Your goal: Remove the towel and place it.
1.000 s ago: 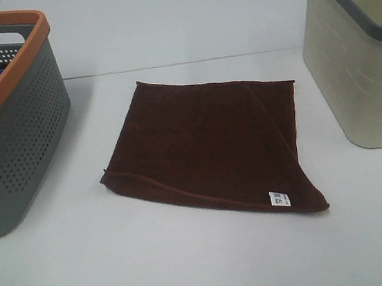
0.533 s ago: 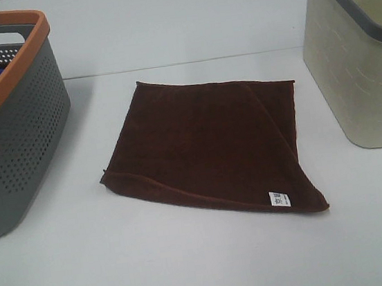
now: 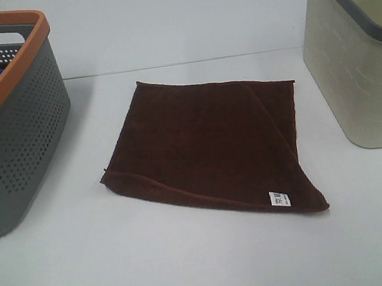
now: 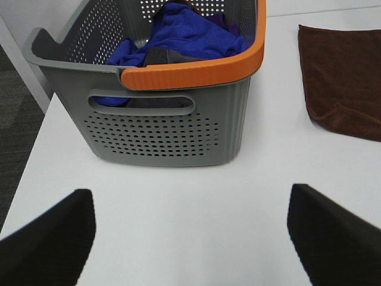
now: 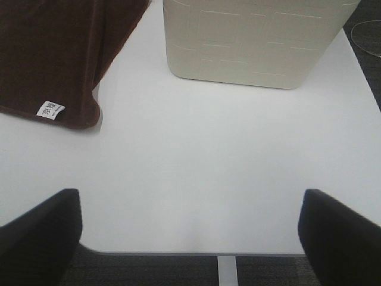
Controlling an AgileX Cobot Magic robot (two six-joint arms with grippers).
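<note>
Exterior high view: the dark brown towel [image 3: 209, 151] lies flat mid-table [image 3: 192, 268], white label [image 3: 279, 199] at its nearest corner. Behind, a grey orange-rimmed basket [image 3: 9, 137] stands left, a beige bin [image 3: 360, 73] right. Both the left gripper [image 4: 190, 238] and right gripper [image 5: 190, 232] are spread wide, empty.

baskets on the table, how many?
2. The grey basket with an orange rim stands left of the towel; the beige basket stands right of it. Others may sit off-frame.
</note>
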